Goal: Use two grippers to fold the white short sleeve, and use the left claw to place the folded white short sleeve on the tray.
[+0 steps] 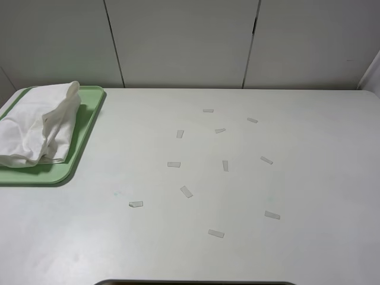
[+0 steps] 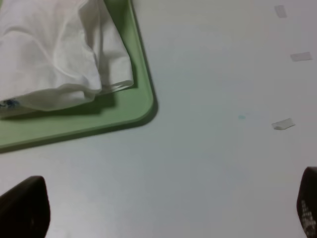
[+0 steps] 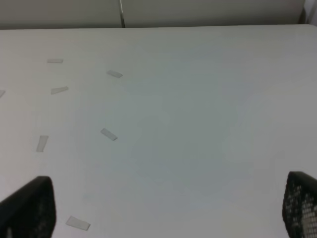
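The white short sleeve (image 1: 39, 124) lies bunched and folded on the pale-green tray (image 1: 88, 122) at the table's far left. In the left wrist view the shirt (image 2: 54, 54) covers most of the tray (image 2: 124, 114), and a bit of blue print shows at its edge. My left gripper (image 2: 166, 208) hovers over bare table near the tray's corner, open, nothing between its fingers (image 2: 25, 208). My right gripper (image 3: 163, 208) is open too, empty, above the white table. Neither arm shows in the exterior high view.
Several small pale paper scraps (image 1: 186, 191) lie scattered over the middle and right of the white table (image 1: 297, 178); some appear in the right wrist view (image 3: 109, 134). A white panelled wall (image 1: 178, 41) runs along the far edge.
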